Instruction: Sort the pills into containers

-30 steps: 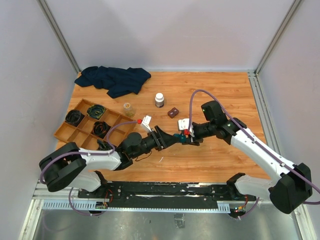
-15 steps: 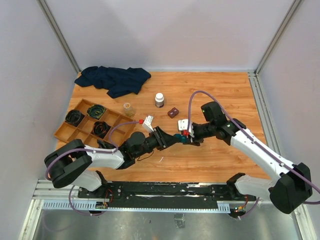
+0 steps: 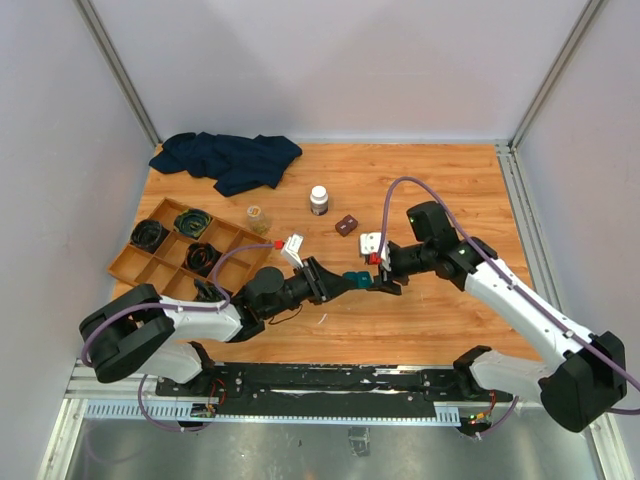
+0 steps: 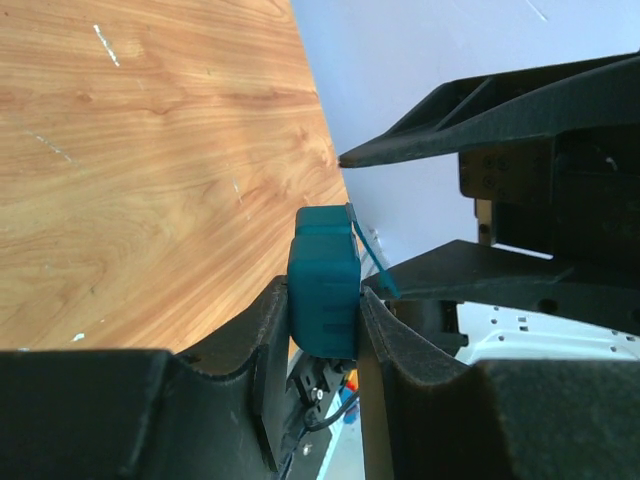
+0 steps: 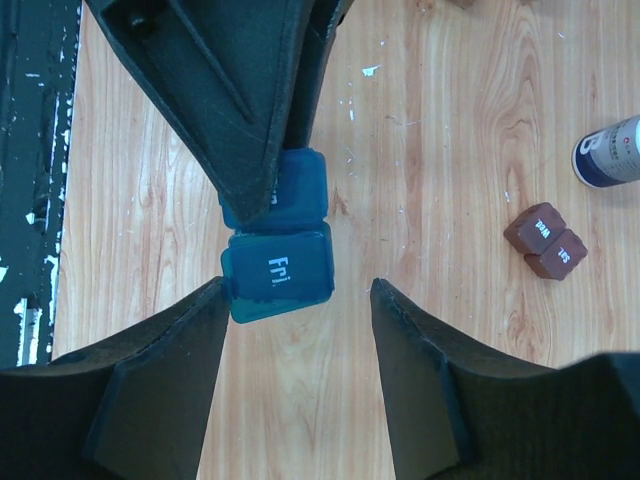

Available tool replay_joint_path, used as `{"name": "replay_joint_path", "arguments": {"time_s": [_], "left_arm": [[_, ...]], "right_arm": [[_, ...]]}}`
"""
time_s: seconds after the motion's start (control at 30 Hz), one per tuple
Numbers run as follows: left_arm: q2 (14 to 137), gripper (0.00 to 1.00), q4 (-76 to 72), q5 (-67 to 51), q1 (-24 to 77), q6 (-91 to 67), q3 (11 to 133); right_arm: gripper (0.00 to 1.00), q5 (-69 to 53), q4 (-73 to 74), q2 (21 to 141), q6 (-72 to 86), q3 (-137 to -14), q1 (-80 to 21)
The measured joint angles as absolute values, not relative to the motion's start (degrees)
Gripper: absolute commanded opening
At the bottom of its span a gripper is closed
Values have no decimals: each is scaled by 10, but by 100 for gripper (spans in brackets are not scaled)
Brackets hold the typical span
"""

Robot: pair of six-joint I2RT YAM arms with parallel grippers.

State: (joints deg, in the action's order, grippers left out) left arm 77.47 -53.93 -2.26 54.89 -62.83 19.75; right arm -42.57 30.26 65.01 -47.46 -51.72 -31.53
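My left gripper (image 3: 345, 283) is shut on a small teal hinged case (image 3: 355, 279), held above the table at mid-front. In the left wrist view the teal case (image 4: 325, 283) is pinched between my two black fingers (image 4: 260, 340), its thin lid swung open. In the right wrist view the case (image 5: 278, 262) shows an open lid marked "Fri". My right gripper (image 3: 385, 276) is open just right of the case, empty, its left finger (image 5: 160, 370) near the lid. No pills are visible.
A brown two-cell case (image 3: 347, 226) and a white pill bottle (image 3: 319, 200) stand behind the grippers; both also show in the right wrist view (image 5: 545, 241). A small jar (image 3: 258, 217), a wooden compartment tray (image 3: 180, 250) at left, a dark cloth (image 3: 228, 159) at back left.
My right gripper has let go of the teal case but is still beside it, jaws open. The case lid now hangs open. My left gripper still holds the case.
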Motion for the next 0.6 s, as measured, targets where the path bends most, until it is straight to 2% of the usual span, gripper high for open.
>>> {"name": "replay_joint_path", "arguments": {"time_s": [0.23,0.6], "left_arm": [[775,0,-536,-32,549,-625,190],[775,0,-536,-67,549,-593,189]], "right_arm": [[57,-443,304,639,-443,-529,-295],[49,-383,252,644,-361,-530,-286]]}}
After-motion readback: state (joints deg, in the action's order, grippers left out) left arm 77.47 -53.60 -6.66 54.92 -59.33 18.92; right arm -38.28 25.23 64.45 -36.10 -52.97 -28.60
